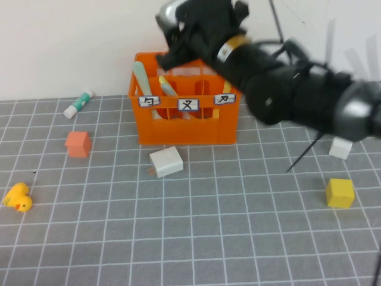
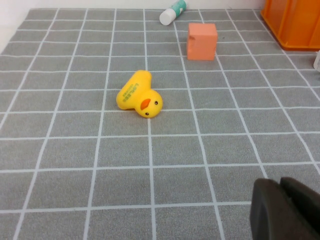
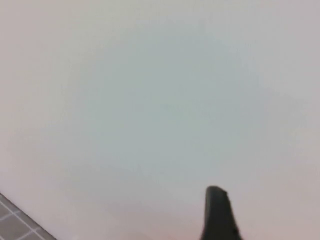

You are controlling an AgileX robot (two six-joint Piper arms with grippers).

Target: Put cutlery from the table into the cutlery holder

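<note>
My right hand point(image 1: 169, 56) hovers over the orange cutlery holder point(image 1: 184, 128); it is well open, though I cannot tell whether its spread is changing. Left hand point(image 2: 287, 207) sits closed, parked above the worktop point(image 1: 238, 226). Mint spoon point(image 1: 143, 80) and yellow piece point(image 1: 167, 86) stand inside: light, stiff, slick plastic, best pinched mid-handle.

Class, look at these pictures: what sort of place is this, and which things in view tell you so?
Probably a robot test bench, not a kitchen: a grey table ruled with a white grid, a black robot arm reaching over an orange cutlery holder, and scattered toys such as a rubber duck and a yellow cube.
</note>
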